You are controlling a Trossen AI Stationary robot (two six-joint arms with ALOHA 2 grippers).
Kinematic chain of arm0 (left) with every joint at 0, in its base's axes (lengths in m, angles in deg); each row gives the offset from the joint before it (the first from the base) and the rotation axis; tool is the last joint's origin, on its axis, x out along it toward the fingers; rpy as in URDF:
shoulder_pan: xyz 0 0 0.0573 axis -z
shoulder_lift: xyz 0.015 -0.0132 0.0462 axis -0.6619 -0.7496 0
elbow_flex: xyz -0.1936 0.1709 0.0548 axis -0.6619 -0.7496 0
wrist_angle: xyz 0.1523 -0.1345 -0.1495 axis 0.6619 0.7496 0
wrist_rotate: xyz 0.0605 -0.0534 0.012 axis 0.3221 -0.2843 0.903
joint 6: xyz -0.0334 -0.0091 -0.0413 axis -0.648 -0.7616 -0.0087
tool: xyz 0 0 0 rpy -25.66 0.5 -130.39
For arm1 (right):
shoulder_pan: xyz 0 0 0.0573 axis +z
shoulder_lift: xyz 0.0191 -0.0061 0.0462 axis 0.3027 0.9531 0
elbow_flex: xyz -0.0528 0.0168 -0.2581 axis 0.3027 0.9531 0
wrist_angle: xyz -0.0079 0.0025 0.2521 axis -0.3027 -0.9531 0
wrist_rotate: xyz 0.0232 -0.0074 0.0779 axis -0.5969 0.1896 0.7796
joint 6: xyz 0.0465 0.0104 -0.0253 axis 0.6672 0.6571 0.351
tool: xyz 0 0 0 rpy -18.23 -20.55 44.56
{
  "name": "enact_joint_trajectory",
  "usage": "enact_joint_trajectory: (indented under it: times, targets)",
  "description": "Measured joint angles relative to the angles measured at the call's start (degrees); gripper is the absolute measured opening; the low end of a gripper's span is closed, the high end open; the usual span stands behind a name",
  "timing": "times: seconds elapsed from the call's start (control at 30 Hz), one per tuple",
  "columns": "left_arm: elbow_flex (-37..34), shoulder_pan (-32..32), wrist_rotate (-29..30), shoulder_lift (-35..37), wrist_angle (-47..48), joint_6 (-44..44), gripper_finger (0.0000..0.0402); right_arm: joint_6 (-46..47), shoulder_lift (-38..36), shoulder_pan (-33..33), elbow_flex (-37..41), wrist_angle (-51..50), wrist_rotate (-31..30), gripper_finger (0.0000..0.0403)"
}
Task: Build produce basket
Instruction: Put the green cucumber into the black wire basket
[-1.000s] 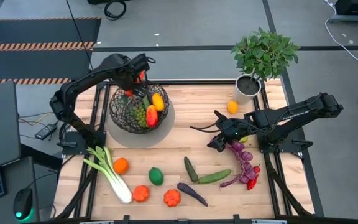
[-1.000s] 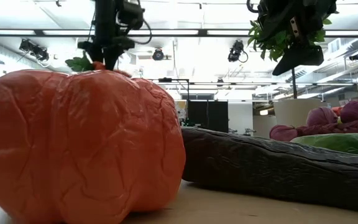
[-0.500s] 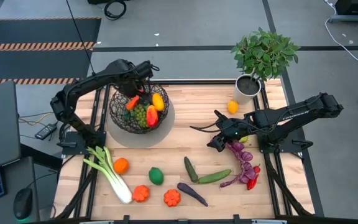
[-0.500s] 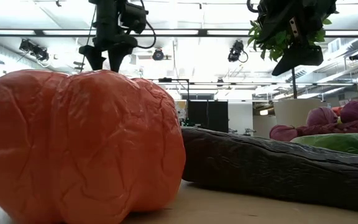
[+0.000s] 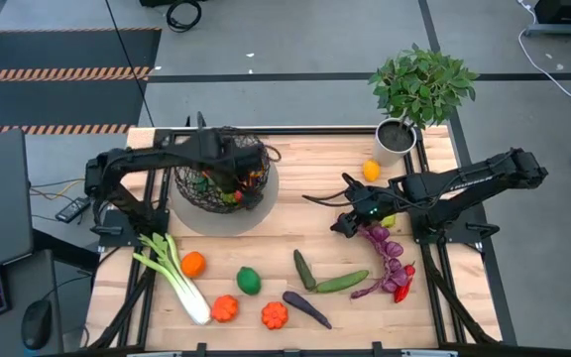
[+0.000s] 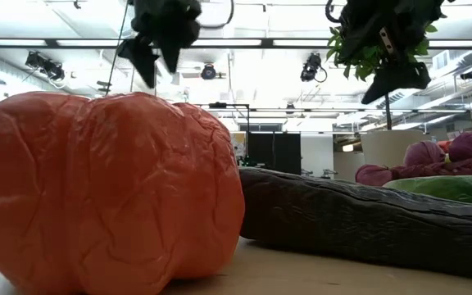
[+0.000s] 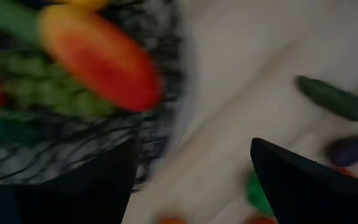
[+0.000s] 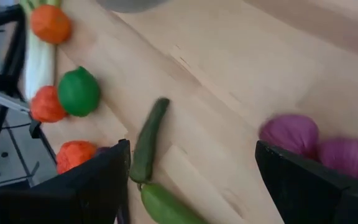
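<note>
Now leek (image 5: 173, 277) lies diagonal, white bulb toward table's front edge.

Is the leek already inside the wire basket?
No, the leek lies on the table near its front left corner, apart from the basket, beside an orange.

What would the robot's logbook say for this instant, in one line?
left gripper: open, over basket | right gripper: open, empty, by purple onions | leek: on table

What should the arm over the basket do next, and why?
Probably swing toward the green lime: the left gripper hangs open and empty over the basket, and much produce lies loose on the table.
</note>
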Motion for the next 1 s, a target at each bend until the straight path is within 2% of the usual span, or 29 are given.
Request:
enact_joint_trajectory:
  times: [0.17,0.33,0.6,0.87,1.0]
  targets:
    - [0.0,5.7,0.1,0.0,-4.4,-3.7,0.0315,6.2,0.0,0.4,0.0,-5.4,3.0,0.0348]
    - [0.0,10.1,0.2,0.0,-8.1,-2.3,0.0313,8.2,1.0,4.8,-0.3,-6.2,5.5,0.0348]
    - [0.0,12.7,0.4,0.0,-8.9,0.8,0.0305,8.0,9.7,13.6,-6.0,-8.1,7.3,0.0348]
    - [0.0,14.4,0.5,0.0,-10.7,2.6,0.0304,-2.2,22.8,21.1,-17.1,-16.7,9.6,0.0348]
    - [0.0,15.6,0.7,0.0,-11.9,1.2,0.0304,-9.1,26.9,23.0,-20.3,-20.0,7.3,0.0348]
